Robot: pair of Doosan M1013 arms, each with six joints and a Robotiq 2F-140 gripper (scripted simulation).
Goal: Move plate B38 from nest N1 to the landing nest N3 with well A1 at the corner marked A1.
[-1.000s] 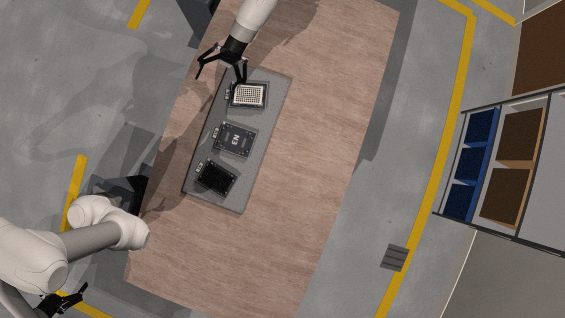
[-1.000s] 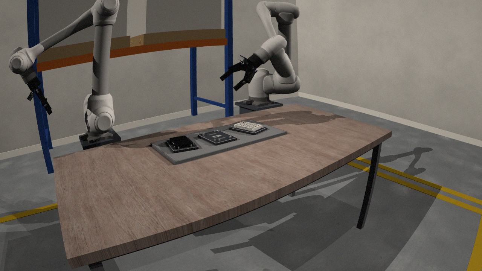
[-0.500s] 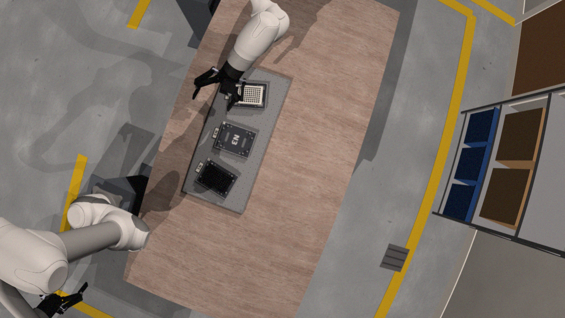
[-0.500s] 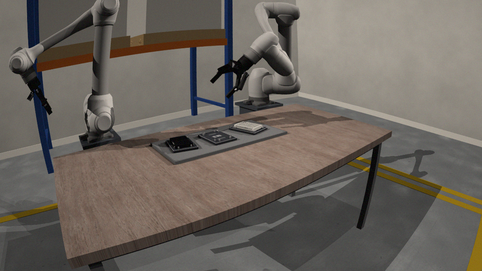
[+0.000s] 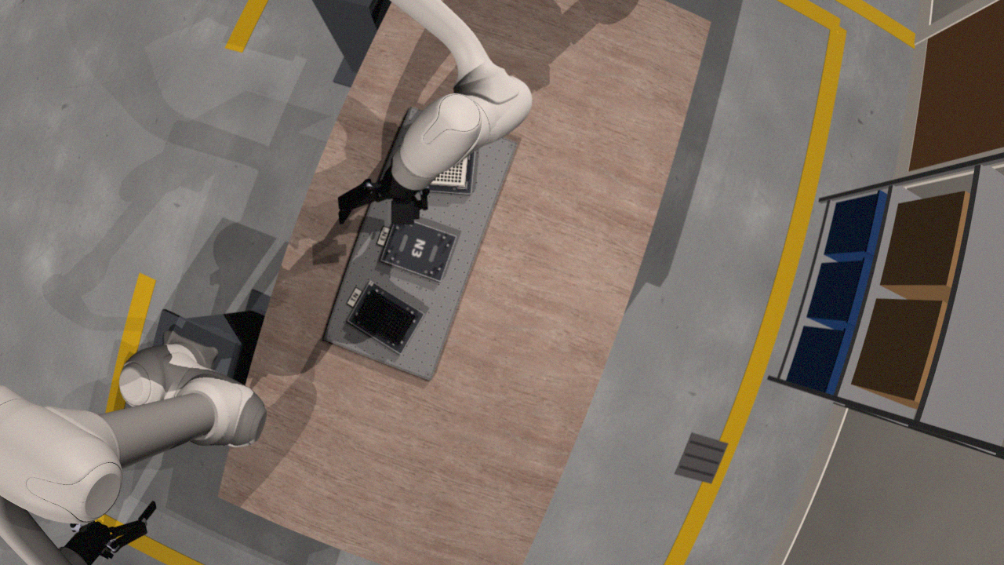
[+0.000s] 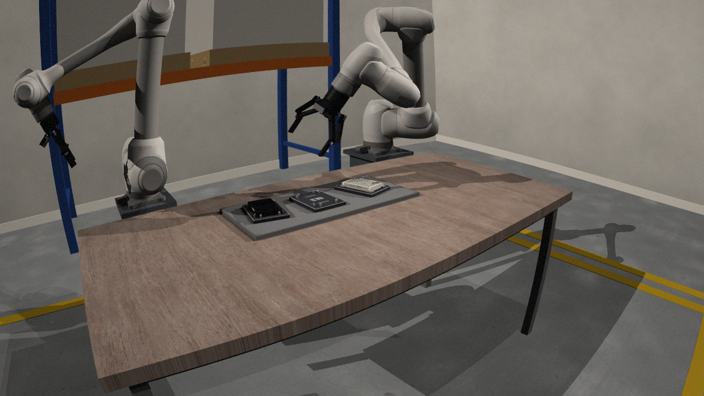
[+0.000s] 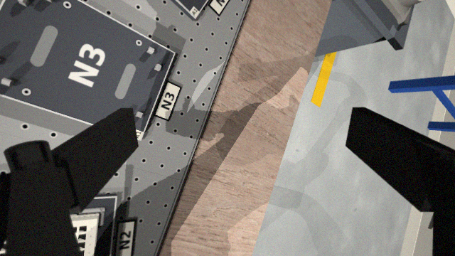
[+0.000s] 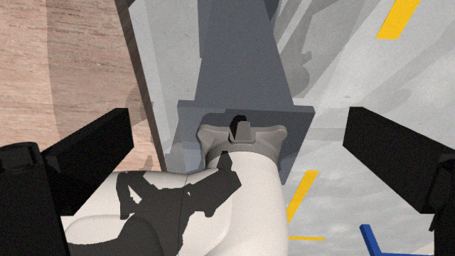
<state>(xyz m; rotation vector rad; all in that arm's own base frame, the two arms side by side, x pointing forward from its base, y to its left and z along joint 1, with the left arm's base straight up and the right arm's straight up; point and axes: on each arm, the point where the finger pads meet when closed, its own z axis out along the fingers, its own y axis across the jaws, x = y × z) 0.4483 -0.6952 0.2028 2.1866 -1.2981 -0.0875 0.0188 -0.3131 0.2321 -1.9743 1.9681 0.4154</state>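
Wood-grained brown table (image 5: 562,246) (image 6: 246,285) (image 7: 220,199) (image 8: 82,82) below, I have two black two-finger grippers, left gripper (image 5: 375,214) (image 6: 307,142) (image 7: 242,126) and right gripper (image 5: 126,530) (image 6: 58,153) (image 8: 238,127), both wide open and empty, with one black rectangular well plate (image 5: 383,317) (image 6: 264,207) on N1 (image 5: 401,347) (image 6: 275,219) (image 7: 193,5), N3 (image 5: 403,256) (image 6: 319,202) (image 7: 106,28) unoccupied, and one cream well plate (image 5: 451,173) (image 6: 362,184) (image 7: 87,231) on N2 (image 5: 456,190) (image 6: 374,193) (image 7: 106,203).

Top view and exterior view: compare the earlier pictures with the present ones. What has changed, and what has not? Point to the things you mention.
The left pincer (image 5: 377,210) (image 6: 306,142) (image 7: 242,127) has moved along the deck from the white plate (image 5: 453,173) (image 6: 363,184) (image 7: 91,235) towards nest N3 (image 5: 419,249) (image 6: 319,200) (image 7: 103,67). Nothing was gripped or released. The right pincer (image 5: 114,518) (image 6: 58,154) (image 8: 238,127), both plates and the unoccupied N3 stayed as they were.
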